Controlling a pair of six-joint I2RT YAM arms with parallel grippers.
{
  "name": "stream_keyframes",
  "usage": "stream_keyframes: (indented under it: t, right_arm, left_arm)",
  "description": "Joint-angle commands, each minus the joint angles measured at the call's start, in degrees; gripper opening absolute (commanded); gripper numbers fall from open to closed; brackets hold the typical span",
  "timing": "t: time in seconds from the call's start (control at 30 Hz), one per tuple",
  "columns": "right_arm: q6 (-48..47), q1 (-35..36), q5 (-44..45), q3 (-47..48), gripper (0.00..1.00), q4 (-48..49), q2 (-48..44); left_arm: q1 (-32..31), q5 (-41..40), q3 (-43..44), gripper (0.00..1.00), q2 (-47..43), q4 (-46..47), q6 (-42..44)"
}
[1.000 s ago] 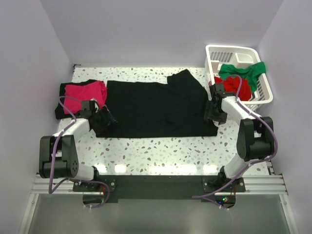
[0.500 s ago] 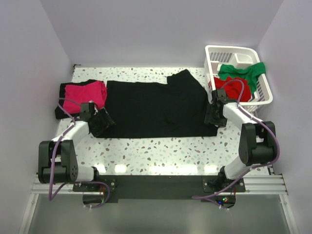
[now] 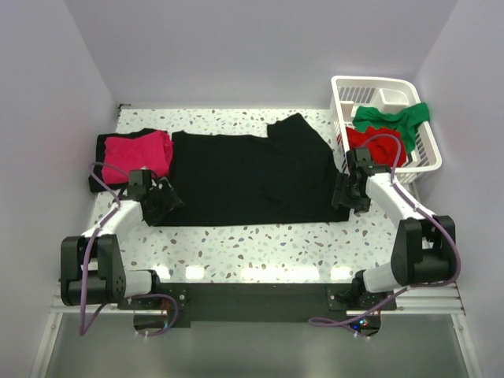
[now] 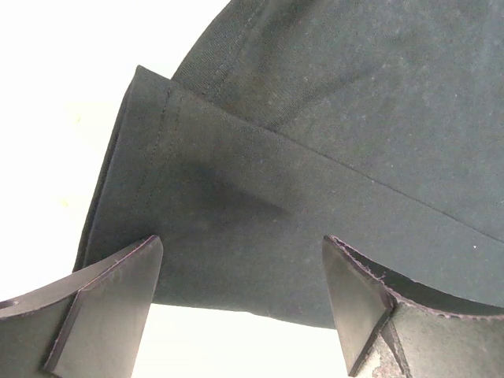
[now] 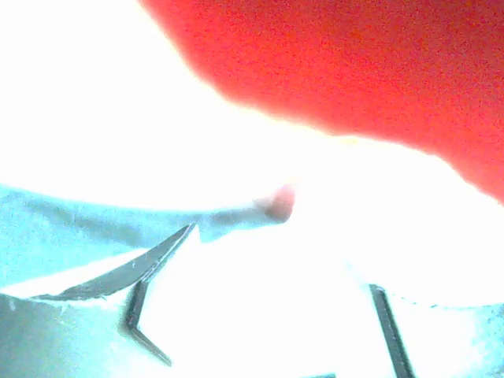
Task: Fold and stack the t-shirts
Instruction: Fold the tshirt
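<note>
Top external view is showing a big black t-shirt (image 3: pixel 252 177) lying flat across the middle of the tabletop (image 3: pixel 260 244), a pink t-shirt (image 3: pixel 138 153) sitting on a folded black t-shirt (image 3: pixel 96 173) by the left edge, and a red t-shirt (image 3: pixel 378 146) and a green t-shirt (image 3: pixel 394 118) lying in the white basket (image 3: pixel 370 83) at the far right corner. The left gripper (image 3: pixel 161 201) is sitting at the big shirt's near left corner with its fingers (image 4: pixel 110 291) spread wide, pinching nothing. The right gripper (image 3: pixel 346 193) is sitting at the near right corner, fingers also standing apart.
</note>
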Motion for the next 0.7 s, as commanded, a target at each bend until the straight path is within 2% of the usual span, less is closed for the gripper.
stream_keyframes:
  t: [0.0, 0.17, 0.37, 0.5, 0.67]
  right_arm:
    - [-0.9, 0.1, -2.1, 1.4, 0.64, -5.6, -3.7]
    - [-1.0, 0.5, -3.5, 1.3, 0.64, -6.9, -7.3]
    - [2.6, 6.2, -3.8, -2.3, 0.6, -6.3, -11.0]
    - [5.4, 12.5, -1.8, -4.0, 0.6, -5.6, -9.9]
    - [6.3, 12.7, 0.5, -4.5, 0.6, -4.4, -6.8]
  left_arm:
    - [1.1, -3.3, -2.2, 0.88, -0.8, -4.7, 0.5]
    - [1.7, -5.4, -3.6, 0.9, -4.2, -6.5, -0.3]
    - [2.6, -9.0, -2.2, 0.91, -6.6, -9.1, -1.2]
    - [3.0, -8.2, -2.2, 0.92, -5.8, -8.8, -0.9]
    - [3.0, -7.7, -2.2, 0.92, -5.3, -8.3, -0.4]
